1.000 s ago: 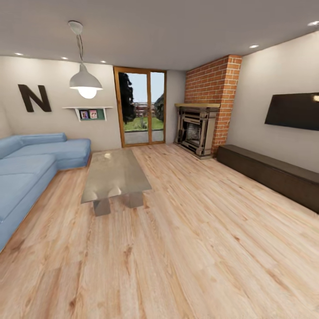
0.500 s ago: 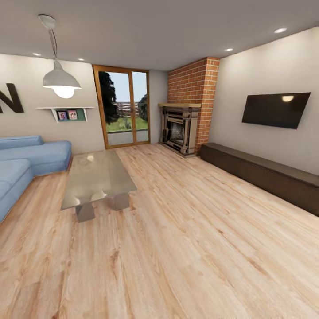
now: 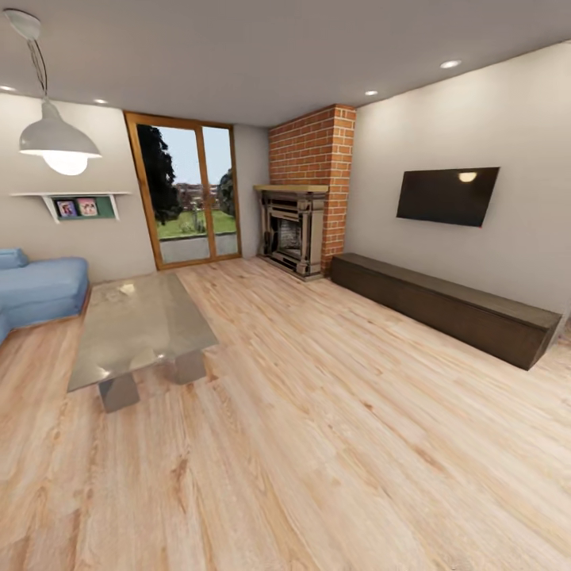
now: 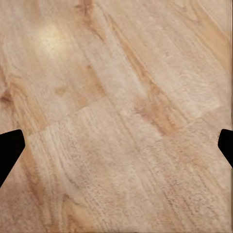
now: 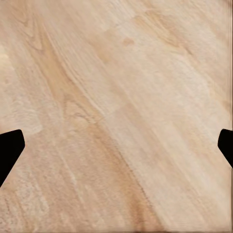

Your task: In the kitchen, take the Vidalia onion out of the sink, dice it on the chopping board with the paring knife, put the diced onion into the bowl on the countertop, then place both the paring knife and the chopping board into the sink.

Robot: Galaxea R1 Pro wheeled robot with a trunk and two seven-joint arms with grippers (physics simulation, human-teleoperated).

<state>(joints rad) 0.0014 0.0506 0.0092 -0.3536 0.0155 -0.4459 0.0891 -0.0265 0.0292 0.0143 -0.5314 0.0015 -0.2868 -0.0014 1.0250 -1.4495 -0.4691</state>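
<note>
At your 10 o'clock stands a glass coffee table [image 3: 135, 329]. Both the left gripper [image 4: 116, 148] and right gripper [image 5: 116, 148] are spread wide over wood floor [image 3: 333, 444], holding nothing.

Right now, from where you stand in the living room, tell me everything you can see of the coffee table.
The coffee table is a low rectangle with a pale, glossy, glass-like top that reflects the ceiling lights. Two blocky grey metallic-looking legs show under its near end. It stands level on the light wooden floor, at the left of the head view, its long side running away toward the glazed door. The blue sofa sits beside it, apart. Nothing lies on top.
</note>
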